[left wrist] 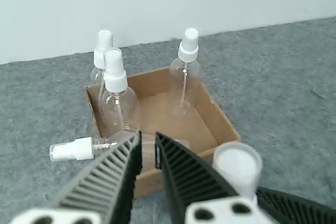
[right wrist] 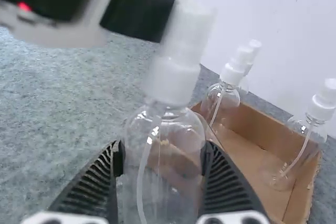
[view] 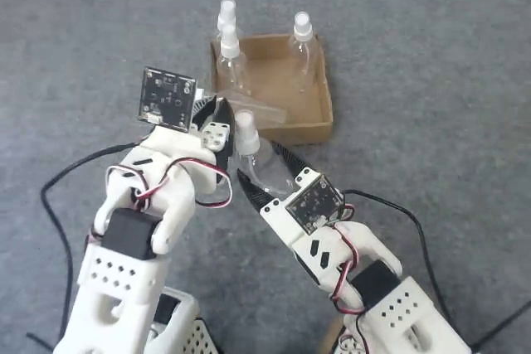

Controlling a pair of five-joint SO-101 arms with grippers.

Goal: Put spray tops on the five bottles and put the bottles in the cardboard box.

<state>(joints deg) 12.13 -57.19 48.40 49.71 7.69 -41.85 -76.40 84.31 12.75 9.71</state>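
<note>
My right gripper (view: 259,173) is shut on an upright clear bottle (view: 267,165) that carries a white spray top (view: 246,127), in front of the cardboard box (view: 325,113). The right wrist view has the fingers (right wrist: 92,182) on both sides of that bottle (right wrist: 163,140). My left gripper (left wrist: 148,140) hovers beside this bottle's top (left wrist: 237,163), open by a narrow gap and holding nothing. Two capped bottles (view: 230,49) (view: 303,35) stand in the box. A third (left wrist: 73,150) lies across its near left wall.
Another capped bottle (view: 226,12) stands at the box's far left corner, seemingly just outside it. Grey carpet (view: 431,80) covers the table around the box. Cables (view: 50,196) trail beside both arm bases.
</note>
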